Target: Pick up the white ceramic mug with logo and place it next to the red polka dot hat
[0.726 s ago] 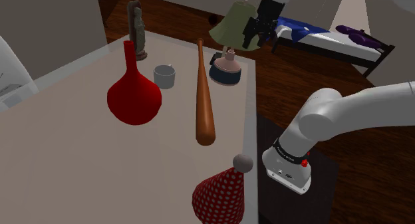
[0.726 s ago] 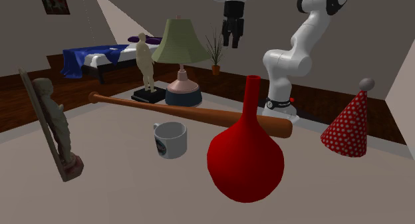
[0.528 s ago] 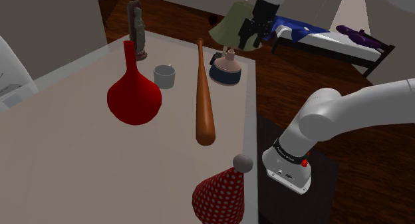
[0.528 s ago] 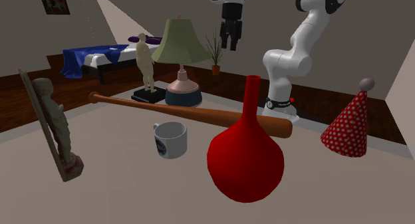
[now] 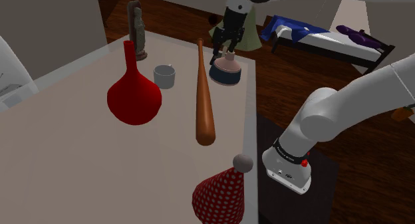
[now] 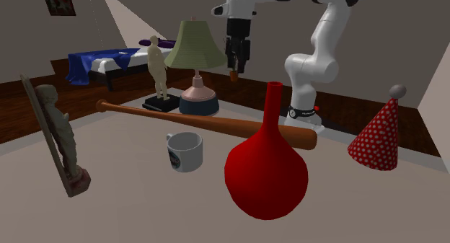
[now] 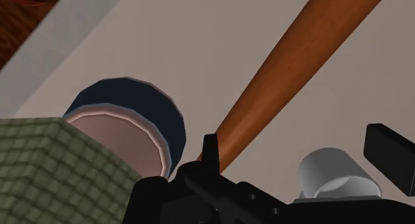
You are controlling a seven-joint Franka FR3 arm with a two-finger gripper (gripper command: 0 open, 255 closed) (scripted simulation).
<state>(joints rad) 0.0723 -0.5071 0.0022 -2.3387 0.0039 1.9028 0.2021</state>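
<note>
The white mug (image 5: 164,76) stands upright on the pale table (image 5: 73,156), with nothing touching it. In the shoulder view it sits at about two o'clock from the red vase (image 5: 133,96) and at nine o'clock from the wooden bat (image 5: 204,100), near both and apart from both. The red hat (image 5: 221,193) with white dots stands well apart at about five o'clock from the mug, near the table's edge by the stand (image 5: 319,189). The lamp (image 5: 226,70) is at about three o'clock from the mug, across the bat's thin end, and a figurine (image 5: 138,30) stands at eleven o'clock.

The arm (image 5: 346,106) climbs from its base out of the shoulder view and comes in again at twelve o'clock, the hand pointing down. The gripper (image 6: 236,65) hangs in the air high over the table. In the second exterior view it is at three o'clock from the lamp's green shade. Its fingers (image 7: 389,146) stand wide apart and hold nothing.

The second exterior view shows the mug's dark logo and its handle at nine o'clock, and a second figure (image 6: 157,72) on a black base beside the lamp. The wrist view looks down on the mug's open mouth, far below and at the lower right, beside the right finger. The bat runs just beside the mug, with the lamp's dark blue foot on the bat's other side.
</note>
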